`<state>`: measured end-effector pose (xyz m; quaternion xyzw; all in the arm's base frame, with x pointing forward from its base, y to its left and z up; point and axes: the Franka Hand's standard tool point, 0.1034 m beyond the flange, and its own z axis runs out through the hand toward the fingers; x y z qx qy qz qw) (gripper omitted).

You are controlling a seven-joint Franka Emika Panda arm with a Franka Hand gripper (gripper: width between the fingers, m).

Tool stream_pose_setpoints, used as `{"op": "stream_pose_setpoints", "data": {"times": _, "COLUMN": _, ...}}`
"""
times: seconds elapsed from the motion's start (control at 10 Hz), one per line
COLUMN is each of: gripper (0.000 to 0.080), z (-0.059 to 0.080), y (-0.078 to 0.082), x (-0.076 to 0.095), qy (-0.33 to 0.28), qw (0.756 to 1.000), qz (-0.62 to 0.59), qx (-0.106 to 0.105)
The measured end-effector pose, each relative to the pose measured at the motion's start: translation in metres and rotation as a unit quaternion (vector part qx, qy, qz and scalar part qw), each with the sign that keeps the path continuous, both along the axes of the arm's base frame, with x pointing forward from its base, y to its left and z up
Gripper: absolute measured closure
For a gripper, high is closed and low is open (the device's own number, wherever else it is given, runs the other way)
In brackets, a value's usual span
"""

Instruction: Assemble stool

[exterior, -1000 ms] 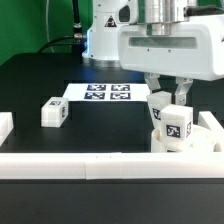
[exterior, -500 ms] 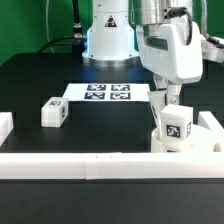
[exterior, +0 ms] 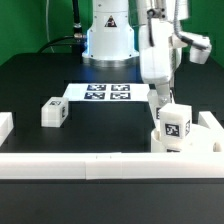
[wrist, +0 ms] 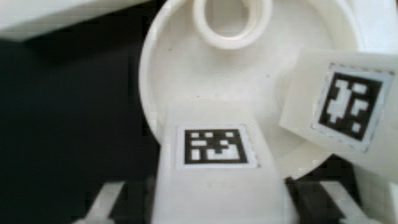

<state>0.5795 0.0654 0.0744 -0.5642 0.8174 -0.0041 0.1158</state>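
The round white seat lies at the exterior view's right, by the front bar. In the wrist view its rimmed disc shows a round socket. My gripper points straight down over it and is shut on an upright white leg with a square tag; the fingers press on its two sides. A second tagged leg stands on the seat beside it, also seen in the wrist view. A third leg lies loose on the table at the exterior view's left.
The marker board lies flat on the black table behind the seat. A long white bar edges the table's front, and a white block stands at the left edge. The robot's base stands at the back.
The wrist has turned about its vertical axis above the seat, showing its narrow side now. The gripped leg and the seat stay in the same place.
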Motion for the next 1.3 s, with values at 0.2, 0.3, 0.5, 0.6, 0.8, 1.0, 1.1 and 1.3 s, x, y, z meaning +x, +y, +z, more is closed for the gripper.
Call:
{"op": "stream_pose_setpoints", "data": {"times": 0.2, "gripper": 0.0462, "z": -0.0004, "y": 0.0044, "x": -0.0011, "qy": 0.003, "qw": 0.992, "qz": -0.119, "qx": 0.029}}
{"op": "stream_pose_setpoints", "data": {"times": 0.3, "gripper": 0.0462, "z": -0.0004, "y": 0.0054, "x": -0.0012, "qy": 0.005, "qw": 0.991, "qz": -0.132, "qx": 0.034}}
{"op": "stream_pose_setpoints", "data": {"times": 0.5, "gripper": 0.0462, "z": -0.0003, "y": 0.0062, "x": -0.0014, "qy": 0.012, "qw": 0.980, "qz": -0.192, "qx": 0.050}}
{"op": "stream_pose_setpoints", "data": {"times": 0.6, "gripper": 0.0462, "z": -0.0003, "y": 0.0065, "x": -0.0014, "qy": 0.013, "qw": 0.977, "qz": -0.208, "qx": 0.055}}
{"op": "stream_pose_setpoints", "data": {"times": 0.8, "gripper": 0.0462, "z": -0.0003, "y": 0.0076, "x": -0.0016, "qy": 0.009, "qw": 0.964, "qz": -0.255, "qx": 0.075}}
{"op": "stream_pose_setpoints", "data": {"times": 1.0, "gripper": 0.0462, "z": -0.0003, "y": 0.0099, "x": -0.0031, "qy": 0.002, "qw": 0.951, "qz": -0.294, "qx": 0.090}}
{"op": "stream_pose_setpoints", "data": {"times": 1.1, "gripper": 0.0462, "z": -0.0004, "y": 0.0103, "x": -0.0031, "qy": 0.000, "qw": 0.955, "qz": -0.284, "qx": 0.088}}
{"op": "stream_pose_setpoints", "data": {"times": 1.3, "gripper": 0.0241, "z": 0.0012, "y": 0.0105, "x": -0.0025, "qy": -0.002, "qw": 0.959, "qz": -0.270, "qx": 0.086}}
